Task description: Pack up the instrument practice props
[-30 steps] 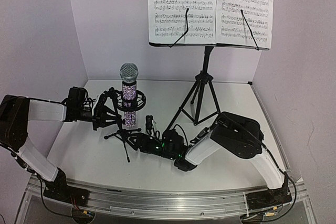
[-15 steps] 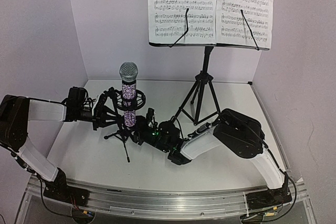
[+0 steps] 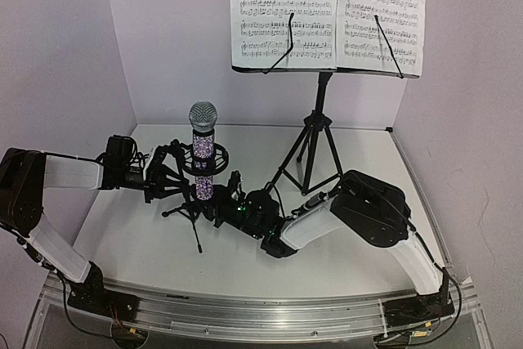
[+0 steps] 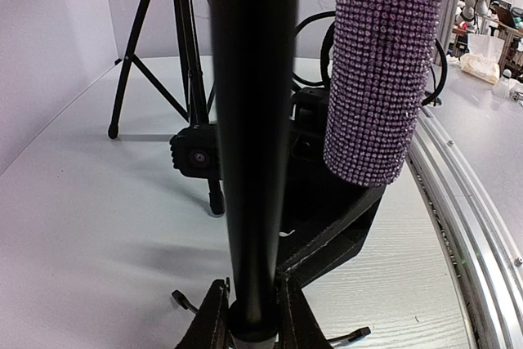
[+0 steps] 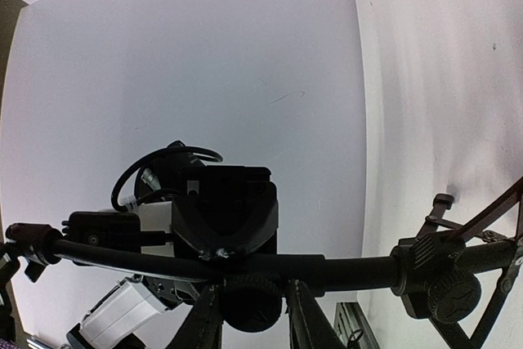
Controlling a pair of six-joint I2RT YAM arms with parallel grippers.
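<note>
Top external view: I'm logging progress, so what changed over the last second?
The right pincer moved up, ending beside the lower end of the microphone, at the mic stand. The left pincer kept its hold on the mic stand; microphone, music stand and sheet music stayed put.

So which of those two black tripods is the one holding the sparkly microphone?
The small tripod on the left: the purple microphone stands upright in its ring. The tall tripod behind carries sheet-music pages instead.

One microphone (image 3: 202, 149), one mic stand (image 3: 194, 225), one music stand (image 3: 317, 132), two pages (image 3: 286, 10).
</note>
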